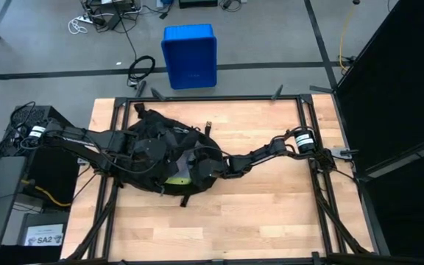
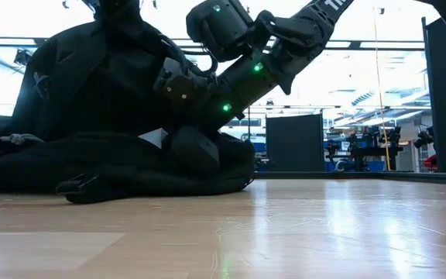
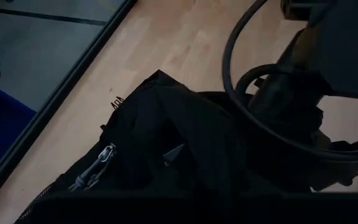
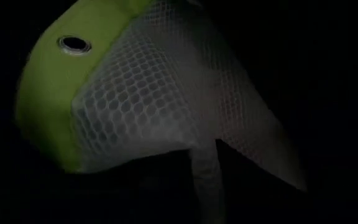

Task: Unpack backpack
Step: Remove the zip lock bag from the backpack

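My right gripper (image 1: pixel 201 168) fingers are closed inside the backpack (image 1: pixel 153 151) mid-table, probably on the lime-and-white mesh pouch (image 4: pixel 135 93) to draw it out; my left gripper (image 1: pixel 140 147), closed, holds the bag's fabric up.

Right gripper (image 1: pixel 197 171) buried inside the backpack (image 1: pixel 149 147), fingertips hidden; mesh-and-lime item (image 4: pixel 135 93) mostly swallowed by darkness.

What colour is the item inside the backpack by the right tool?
Lime green with white mesh, clearest in the right wrist view.
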